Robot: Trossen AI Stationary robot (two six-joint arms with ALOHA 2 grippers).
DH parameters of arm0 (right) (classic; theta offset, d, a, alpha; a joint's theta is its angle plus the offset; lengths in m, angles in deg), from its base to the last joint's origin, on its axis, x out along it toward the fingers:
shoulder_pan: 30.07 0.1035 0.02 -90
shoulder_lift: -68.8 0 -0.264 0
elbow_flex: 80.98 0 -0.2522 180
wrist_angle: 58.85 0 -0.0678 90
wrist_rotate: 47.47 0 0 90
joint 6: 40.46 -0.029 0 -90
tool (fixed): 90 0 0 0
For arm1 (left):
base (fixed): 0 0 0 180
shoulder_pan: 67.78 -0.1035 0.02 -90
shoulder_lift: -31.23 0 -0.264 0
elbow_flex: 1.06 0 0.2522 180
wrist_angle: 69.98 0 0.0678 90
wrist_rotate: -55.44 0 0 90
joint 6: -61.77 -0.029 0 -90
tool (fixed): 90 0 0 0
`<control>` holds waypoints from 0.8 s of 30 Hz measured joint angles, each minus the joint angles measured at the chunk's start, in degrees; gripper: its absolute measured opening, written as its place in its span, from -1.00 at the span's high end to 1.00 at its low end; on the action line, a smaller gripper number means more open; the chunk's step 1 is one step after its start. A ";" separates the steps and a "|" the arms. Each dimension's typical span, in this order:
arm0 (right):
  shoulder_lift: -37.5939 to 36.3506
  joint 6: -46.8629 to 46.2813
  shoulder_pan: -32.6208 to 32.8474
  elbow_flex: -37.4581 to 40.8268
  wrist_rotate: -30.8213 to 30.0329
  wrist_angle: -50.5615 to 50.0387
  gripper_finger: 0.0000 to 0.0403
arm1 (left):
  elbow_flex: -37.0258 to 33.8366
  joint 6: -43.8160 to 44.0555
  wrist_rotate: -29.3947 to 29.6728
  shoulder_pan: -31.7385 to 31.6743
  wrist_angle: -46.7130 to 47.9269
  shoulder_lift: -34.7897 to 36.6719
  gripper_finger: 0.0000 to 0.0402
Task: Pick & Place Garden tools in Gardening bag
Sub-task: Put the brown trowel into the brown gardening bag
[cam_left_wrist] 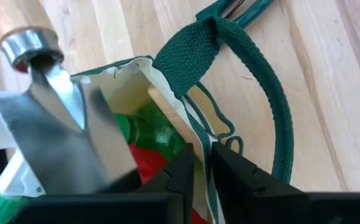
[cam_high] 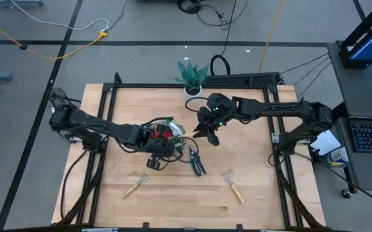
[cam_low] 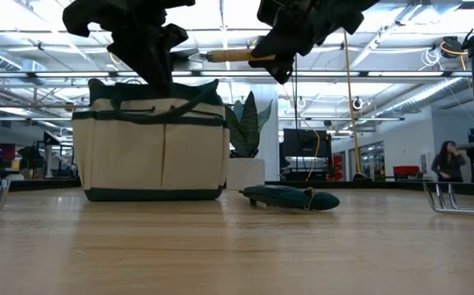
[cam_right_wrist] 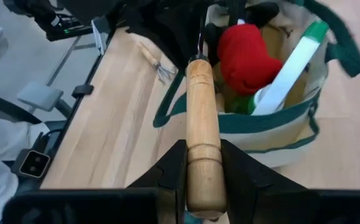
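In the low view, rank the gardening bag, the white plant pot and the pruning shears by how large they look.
1. gardening bag, clearly largest.
2. pruning shears and white plant pot look about equal; the pot stands farther back, partly hidden by the bag, so I won't rank those two.

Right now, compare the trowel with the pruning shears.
The trowel is held in the right gripper above the gardening bag; the pruning shears lie on the table beside it. The trowel has a wooden handle and a bright blade; the shears are dark green. Neither is in the bag yet.
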 joint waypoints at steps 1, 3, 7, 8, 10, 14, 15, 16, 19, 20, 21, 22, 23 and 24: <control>0.00 0.57 0.18 0.00 -1.02 0.31 0.70 | 0.00 -0.06 0.14 0.12 -0.03 0.00 0.65; 0.00 1.22 0.45 -0.02 -3.05 0.29 0.70 | 0.00 -0.26 0.58 0.64 -0.08 0.00 0.58; 0.01 1.34 0.44 -0.02 -3.41 0.65 0.70 | 0.00 -0.42 5.04 2.30 -0.06 0.42 0.43; 0.34 1.27 0.47 -0.02 -3.44 1.23 0.70 | 0.00 -0.86 6.59 2.74 -0.02 0.52 0.39; 1.07 0.87 0.65 -0.06 -3.40 3.17 0.70 | -0.02 -1.72 8.48 3.84 1.42 1.80 0.33; 1.07 1.10 0.73 -0.39 -3.29 3.73 0.70 | 0.03 -0.23 9.14 4.71 3.82 6.52 0.26; 1.08 0.90 0.70 -0.78 -3.35 3.46 0.70 | -0.06 1.24 9.01 4.90 4.91 8.12 0.26; 1.26 0.56 0.70 -1.25 -3.34 3.37 0.70 | -0.07 2.76 8.98 4.95 5.42 9.72 0.26; 2.05 1.85 1.38 -4.10 -3.41 2.70 0.70 | 0.07 6.76 8.73 5.08 7.43 15.20 0.30; 2.37 3.14 1.69 -5.37 -3.36 1.98 0.70 | 0.05 8.38 8.73 5.15 8.87 16.75 0.31; 2.87 4.32 1.97 -6.60 -3.28 1.52 0.70 | 0.02 9.83 8.71 5.15 9.84 18.28 0.33; 3.55 5.24 2.16 -7.78 -3.32 0.92 0.70 | 0.02 11.12 8.61 5.17 10.80 19.81 0.35; 4.37 5.92 2.32 -8.88 -3.40 -0.13 0.70 | 0.02 12.52 8.40 5.20 12.53 21.04 0.36; 5.33 6.44 2.41 -9.73 -3.36 -1.29 0.70 | 0.02 13.97 8.47 5.19 14.65 22.01 0.38</control>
